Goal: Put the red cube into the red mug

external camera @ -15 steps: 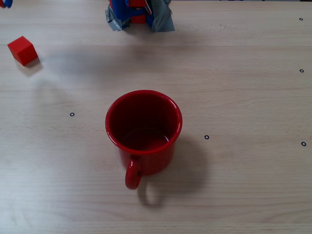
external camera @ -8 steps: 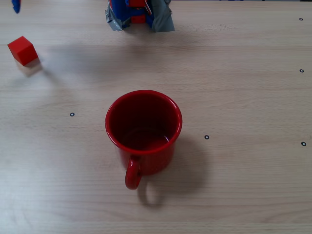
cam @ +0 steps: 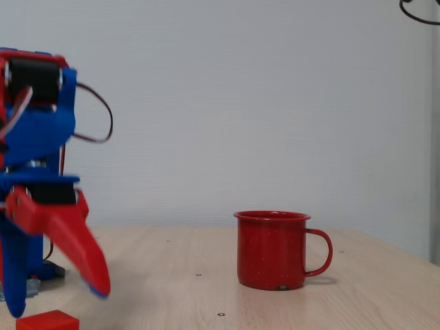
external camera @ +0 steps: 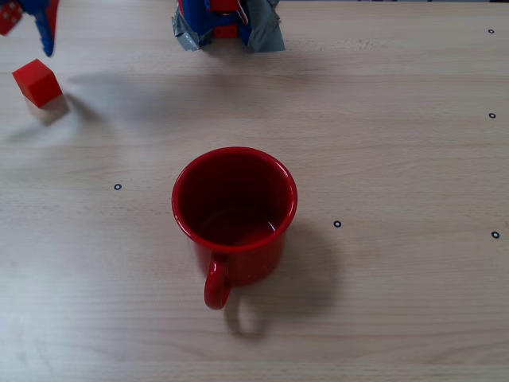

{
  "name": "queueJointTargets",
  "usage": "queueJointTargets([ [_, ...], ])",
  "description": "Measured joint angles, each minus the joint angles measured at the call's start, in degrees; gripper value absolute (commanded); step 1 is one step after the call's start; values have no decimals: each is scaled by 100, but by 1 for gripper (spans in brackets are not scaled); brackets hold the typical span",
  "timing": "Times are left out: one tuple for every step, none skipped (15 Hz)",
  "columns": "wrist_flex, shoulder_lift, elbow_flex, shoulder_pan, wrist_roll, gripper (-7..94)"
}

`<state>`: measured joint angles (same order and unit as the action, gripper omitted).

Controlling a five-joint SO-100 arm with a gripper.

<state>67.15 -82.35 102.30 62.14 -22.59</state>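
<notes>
The red cube (external camera: 36,82) lies on the wooden table at the far left of a fixed view, and shows at the bottom left edge as the red cube (cam: 47,321) in the other. The red mug (external camera: 235,207) stands upright mid-table, handle toward the near edge; from the side the red mug (cam: 271,249) has its handle to the right. My gripper (external camera: 30,28) hangs just above and behind the cube. Seen from the side, my gripper (cam: 58,299) is open, its red finger (cam: 69,240) splayed from the blue one, with nothing between them and the cube just below.
The arm's blue and red base (external camera: 229,24), taped down in grey, sits at the table's far edge. Small black ring marks (external camera: 118,187) dot the wood. A wide stretch of bare table separates cube and mug.
The gripper has come down into the top left corner of the overhead view, closer to the cube. Cube and mug have not moved.
</notes>
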Motion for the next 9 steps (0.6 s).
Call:
queueJointTargets([
  [-97, 35, 0, -35, 62, 56],
  [-281, 26, 0, -53, 105, 56],
  [-352, 176, 35, -97, 114, 56],
  [-413, 281, 70, -149, 97, 56],
  [-431, 272, 70, -176, 105, 56],
  [-519, 316, 97, -176, 97, 56],
  [-536, 352, 114, -167, 176, 56],
  [-606, 352, 114, -176, 229, 56],
  [-659, 352, 141, -229, 229, 56],
])
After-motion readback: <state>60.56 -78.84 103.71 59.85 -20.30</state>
